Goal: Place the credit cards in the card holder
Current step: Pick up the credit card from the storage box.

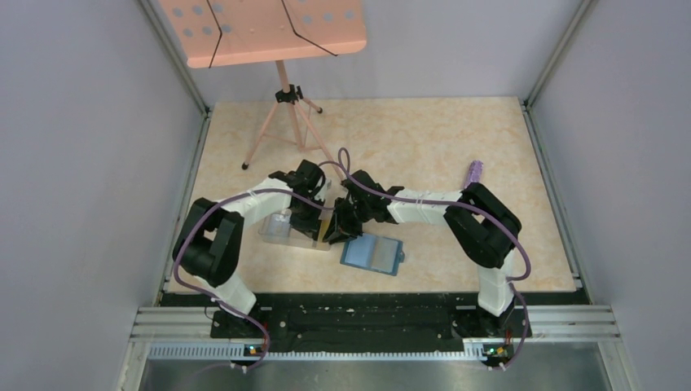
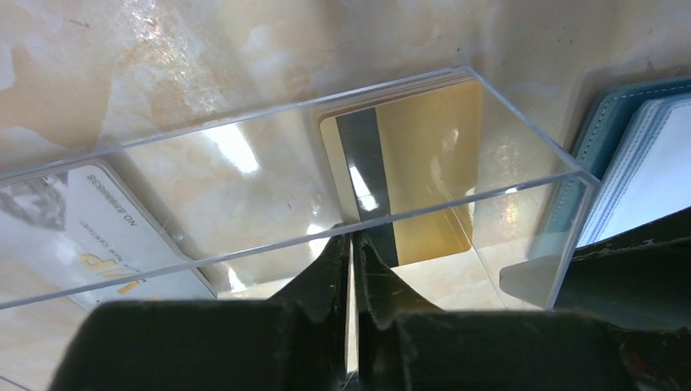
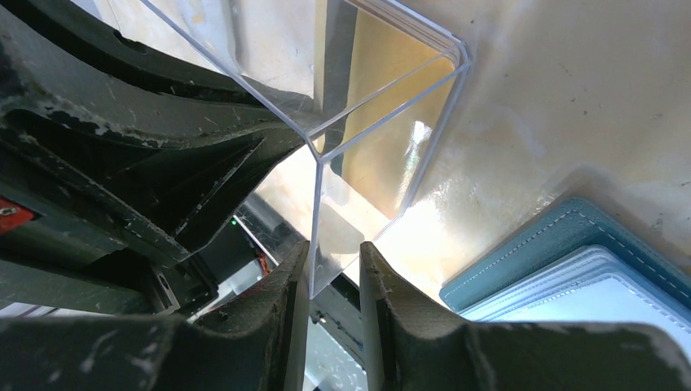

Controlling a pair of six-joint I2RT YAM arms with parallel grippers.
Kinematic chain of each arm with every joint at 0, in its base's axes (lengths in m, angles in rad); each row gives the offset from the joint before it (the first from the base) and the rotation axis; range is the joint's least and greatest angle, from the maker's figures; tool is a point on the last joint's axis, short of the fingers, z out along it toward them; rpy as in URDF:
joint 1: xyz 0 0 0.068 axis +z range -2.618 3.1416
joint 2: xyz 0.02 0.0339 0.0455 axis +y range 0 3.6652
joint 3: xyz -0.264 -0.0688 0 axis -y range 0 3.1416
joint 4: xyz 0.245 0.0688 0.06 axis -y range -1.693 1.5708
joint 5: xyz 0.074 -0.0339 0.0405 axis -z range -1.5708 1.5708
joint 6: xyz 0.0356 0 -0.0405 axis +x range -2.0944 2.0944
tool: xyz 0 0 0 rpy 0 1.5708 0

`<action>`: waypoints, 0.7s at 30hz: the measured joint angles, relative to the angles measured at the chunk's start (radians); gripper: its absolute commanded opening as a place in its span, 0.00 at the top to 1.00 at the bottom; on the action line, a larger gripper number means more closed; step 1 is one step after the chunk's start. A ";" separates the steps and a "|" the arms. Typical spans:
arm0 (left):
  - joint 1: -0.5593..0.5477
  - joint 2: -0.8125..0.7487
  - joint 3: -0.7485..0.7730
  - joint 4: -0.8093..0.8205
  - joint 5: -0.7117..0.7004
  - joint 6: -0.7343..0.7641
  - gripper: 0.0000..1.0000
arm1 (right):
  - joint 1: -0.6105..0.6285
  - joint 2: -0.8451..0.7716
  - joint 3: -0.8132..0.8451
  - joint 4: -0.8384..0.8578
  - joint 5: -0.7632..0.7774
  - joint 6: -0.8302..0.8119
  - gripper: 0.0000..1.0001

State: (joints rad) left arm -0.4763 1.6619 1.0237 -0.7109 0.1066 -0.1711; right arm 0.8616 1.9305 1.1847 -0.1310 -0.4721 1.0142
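**Grippers crowding one clear box**

Left gripper [image 2: 352,252] is shut at the near long wall of the clear box [image 2: 489,199], fingers pressed together at the thin rim. Right gripper [image 3: 330,277] is straddling the box's end wall by the corner, fingers slightly apart around it. Whether it is squeezing, I cannot tell. Inside, a gold card [image 2: 424,155] with a black stripe is lying flat against that end, and a pale card [image 2: 106,236] is showing toward the other. The card holder [image 1: 372,254] is lying open just beside the end wall, with the table [image 1: 456,147] stretching wide toward its far edge.
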 measured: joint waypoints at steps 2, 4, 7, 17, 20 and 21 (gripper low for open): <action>0.000 -0.001 0.002 -0.003 0.000 0.002 0.99 | 0.000 0.000 0.000 -0.003 -0.002 0.000 0.74; 0.000 -0.007 0.002 -0.004 0.002 0.002 1.00 | 0.000 0.000 0.000 -0.004 -0.002 0.000 0.74; 0.000 -0.027 0.002 -0.009 0.008 0.001 1.00 | 0.000 0.000 0.000 -0.004 -0.002 0.000 0.74; 0.001 -0.125 0.002 0.011 0.117 -0.048 0.93 | 0.000 -0.002 0.000 -0.013 -0.002 0.000 0.74; 0.001 -0.143 0.000 0.034 0.181 -0.073 0.80 | 0.000 -0.002 0.000 -0.005 0.004 0.001 0.74; 0.003 -0.145 -0.001 0.043 0.188 -0.077 0.79 | 0.000 -0.002 0.000 -0.004 0.004 0.000 0.74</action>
State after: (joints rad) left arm -0.4732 1.5173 1.0225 -0.6682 0.2951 -0.2485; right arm 0.8616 1.9285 1.1843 -0.1352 -0.4683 1.0145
